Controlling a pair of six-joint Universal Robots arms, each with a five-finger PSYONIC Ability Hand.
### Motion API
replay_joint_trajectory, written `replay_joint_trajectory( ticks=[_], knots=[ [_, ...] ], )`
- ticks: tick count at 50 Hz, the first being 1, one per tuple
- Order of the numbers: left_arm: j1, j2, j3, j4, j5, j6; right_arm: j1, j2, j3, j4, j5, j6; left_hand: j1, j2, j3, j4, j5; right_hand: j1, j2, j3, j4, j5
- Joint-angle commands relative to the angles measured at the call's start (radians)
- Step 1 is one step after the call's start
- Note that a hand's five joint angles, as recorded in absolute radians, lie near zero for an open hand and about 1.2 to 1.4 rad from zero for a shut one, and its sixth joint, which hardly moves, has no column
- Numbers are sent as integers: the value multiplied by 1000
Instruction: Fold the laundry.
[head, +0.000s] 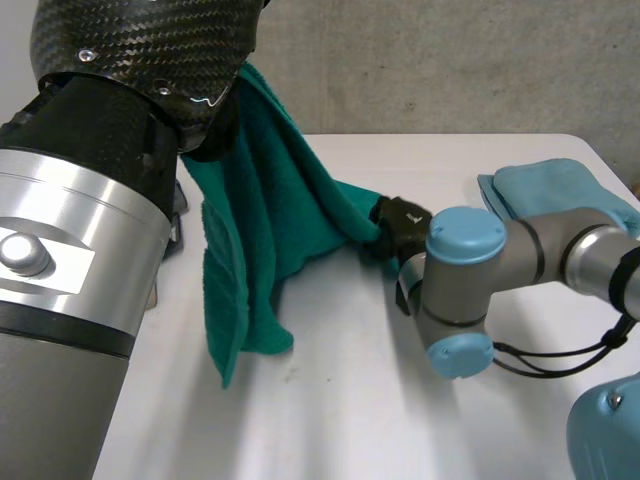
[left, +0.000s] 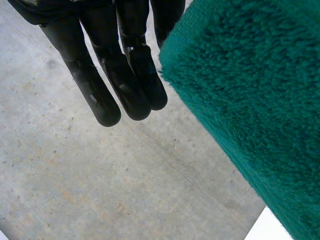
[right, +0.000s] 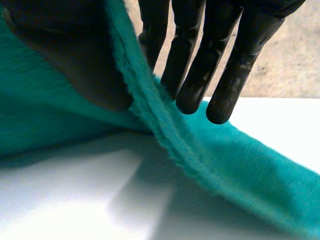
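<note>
One teal towel (head: 260, 230) hung over the far left part of the white table (head: 400, 400). It was raised at one end, with its lower folds resting on the tabletop towards the robot. The left hand (left: 122, 85) had it high up. Its fingers were straight and the cloth lay against the side of them, so I took it for a pinch on the top edge, though the thumb was out of sight. The right hand (head: 400, 225) sat low, close above the table. It had the towel's hem nipped between the thumb and the straight fingers (right: 192, 75).

From where I stood, the held edge ran as a slope, from high at the left hand down to the right hand near the table's middle. That edge looked like the long axis. The rest dropped away from it, doubled on itself and not yet spread.

The step in hand seemed to be opening the towel out for a first fold. To do it well, both pinches would need to keep hold and draw apart until the edge was taut. The hands should then come level, so the cloth went down flat and not in a heap.

Further right, well apart, a folded light-blue towel (head: 560, 190) lay at the table's far edge, beyond the right arm (head: 520, 250).
</note>
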Motion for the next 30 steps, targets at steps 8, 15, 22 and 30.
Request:
replay_joint_trajectory(
  ticks=[8, 15, 22, 30],
  knots=[
    [223, 18, -28, -67, 27, 2, -348, -416, 168, 94, -242, -666, 251, 199, 204, 193, 246, 417, 243, 261, 257, 275],
    [318, 18, -51, -96, 104, 5, -403, -654, 154, 454, -368, -972, 251, 199, 204, 193, 246, 417, 243, 261, 257, 275],
    [361, 18, -57, -182, 130, 2, -454, -762, 59, 738, -389, -1105, 251, 199, 204, 193, 246, 417, 243, 261, 257, 275],
    [375, -5, -96, -276, 153, 1, -457, -762, 42, 875, -388, -1188, 251, 199, 204, 193, 246, 417, 243, 261, 257, 275]
  ],
)
